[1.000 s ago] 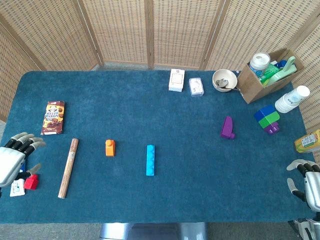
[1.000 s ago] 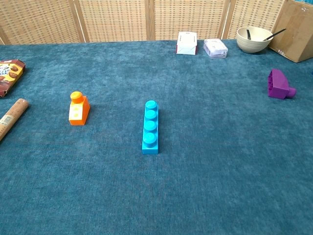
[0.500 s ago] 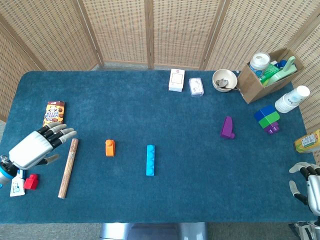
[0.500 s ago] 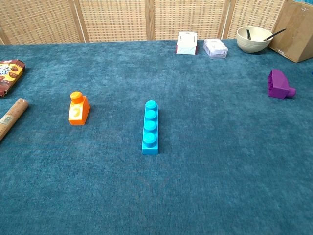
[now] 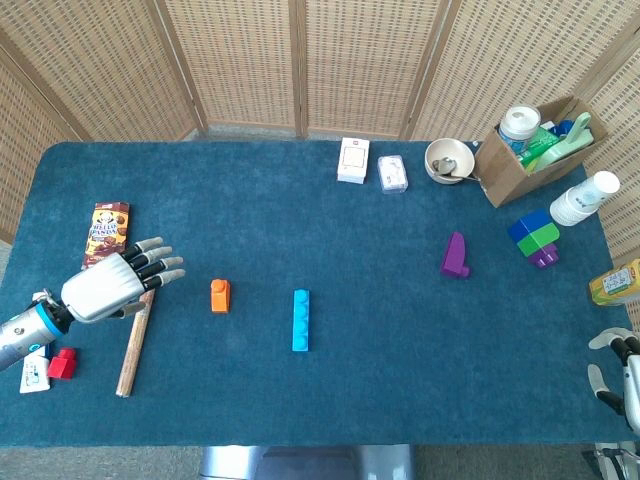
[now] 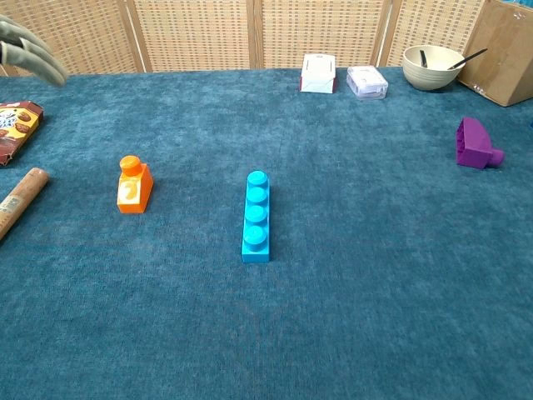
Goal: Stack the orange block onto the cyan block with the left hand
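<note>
A small orange block (image 5: 220, 296) (image 6: 133, 187) stands on the blue table cloth, left of centre. To its right lies the long cyan block (image 5: 301, 320) (image 6: 256, 217), lengthwise, studs up. My left hand (image 5: 112, 284) hovers to the left of the orange block with its fingers spread toward it, holding nothing; its fingertips (image 6: 29, 48) enter the chest view at the top left corner. My right hand (image 5: 620, 372) hovers at the table's near right corner, partly cut off by the frame, fingers apart and empty.
A wooden rod (image 5: 136, 336) lies just under my left hand, with a snack packet (image 5: 105, 233) behind it and a small red block (image 5: 62, 363) near the left edge. A purple block (image 5: 454, 256), a bowl (image 5: 447, 160) and a cardboard box (image 5: 525, 150) sit to the right.
My left hand has travelled rightward from the near left edge over the wooden rod toward the orange block. My right hand has barely moved.
</note>
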`<state>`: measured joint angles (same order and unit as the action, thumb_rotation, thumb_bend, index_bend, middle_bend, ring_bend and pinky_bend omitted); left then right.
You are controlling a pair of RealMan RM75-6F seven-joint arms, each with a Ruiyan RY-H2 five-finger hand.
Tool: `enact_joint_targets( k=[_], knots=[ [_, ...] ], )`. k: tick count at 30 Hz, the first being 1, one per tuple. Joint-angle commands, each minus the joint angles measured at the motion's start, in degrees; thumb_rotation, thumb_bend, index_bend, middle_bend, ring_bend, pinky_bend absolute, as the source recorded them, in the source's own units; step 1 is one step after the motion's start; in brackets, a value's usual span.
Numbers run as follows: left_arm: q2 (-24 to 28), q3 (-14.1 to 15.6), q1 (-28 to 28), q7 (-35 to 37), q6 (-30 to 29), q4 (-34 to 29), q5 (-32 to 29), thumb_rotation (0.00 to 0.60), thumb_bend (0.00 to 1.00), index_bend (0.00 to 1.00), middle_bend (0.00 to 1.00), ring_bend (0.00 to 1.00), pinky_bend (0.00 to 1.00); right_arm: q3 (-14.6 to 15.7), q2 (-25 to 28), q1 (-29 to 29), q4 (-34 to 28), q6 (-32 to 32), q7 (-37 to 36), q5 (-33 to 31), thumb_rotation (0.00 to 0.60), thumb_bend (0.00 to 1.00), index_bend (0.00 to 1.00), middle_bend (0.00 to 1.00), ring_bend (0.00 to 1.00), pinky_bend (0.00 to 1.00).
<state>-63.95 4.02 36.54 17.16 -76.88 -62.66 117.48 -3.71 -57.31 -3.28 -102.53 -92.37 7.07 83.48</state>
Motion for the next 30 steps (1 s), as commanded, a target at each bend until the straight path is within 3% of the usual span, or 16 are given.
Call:
enact_joint_targets(
  k=[1, 13, 30],
  knots=[
    [-0.75, 0.63, 0.91, -0.02, 1.01, 0.72, -0.25, 0.6, 0.3, 0.2, 0.18, 0.13, 0.13, -0.14, 0.27, -0.13, -0.34, -0.26, 0.31, -0.03, 0.6, 0.32, 0.45, 0.39, 0.32, 0.39],
    [-5.57, 2.78, 4.52, -0.7, 5.14, 5.27, -0.92, 0.6, 0.33, 0.22, 0.09, 0.04, 0.1, -0.63, 0.74, -0.38, -1.51, -0.53, 1.85, -0.83, 0.6, 0.32, 0.45, 0.39, 0.32, 0.4],
    [-13.82, 4.81, 9.65, -0.29, 6.23, 12.4, -1.15, 0.6, 0.34, 0.21, 0.06, 0.02, 0.09, -1.37, 1.51, -0.81, -1.44, -0.49, 1.82, -2.75, 0.6, 0.32, 0.45, 0.39, 0.32, 0.39]
  ],
)
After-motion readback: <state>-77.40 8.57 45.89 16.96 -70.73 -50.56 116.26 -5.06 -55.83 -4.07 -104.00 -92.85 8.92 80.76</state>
